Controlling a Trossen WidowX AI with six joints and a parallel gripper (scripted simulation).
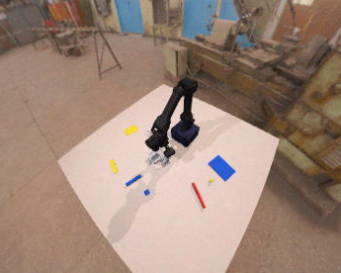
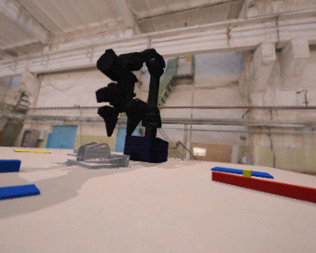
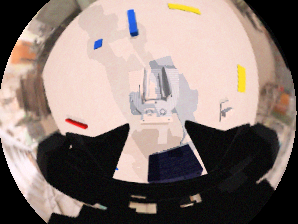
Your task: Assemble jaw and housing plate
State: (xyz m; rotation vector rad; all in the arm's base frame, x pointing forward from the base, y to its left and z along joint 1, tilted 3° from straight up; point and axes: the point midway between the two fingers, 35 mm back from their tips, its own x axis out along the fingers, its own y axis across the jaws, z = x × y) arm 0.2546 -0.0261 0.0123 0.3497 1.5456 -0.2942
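The two grey jaws (image 1: 158, 158) (image 2: 93, 151) (image 3: 164, 83) stand side by side on a pale base, their long parts roughly parallel. At their arm-side end a light grey plate (image 3: 155, 111) with two round marks lies across them; in the wrist view it looks about square to the jaws. The pins and gear teeth are hidden or too small to make out, and I cannot tell whether the plate is fully level. My gripper (image 2: 119, 134) (image 3: 157, 124) is open and empty. It hangs above the assembly, clear of it, fingers pointing down.
The dark blue arm base (image 1: 185, 134) (image 2: 146, 148) (image 3: 175, 164) stands behind the assembly. A thin grey piece (image 3: 224, 109) lies to one side. Around are a blue bar (image 1: 133, 180) (image 3: 132, 22), a red bar (image 1: 199, 195), a blue slab (image 1: 221, 168) and yellow pieces (image 1: 130, 130) (image 1: 114, 166).
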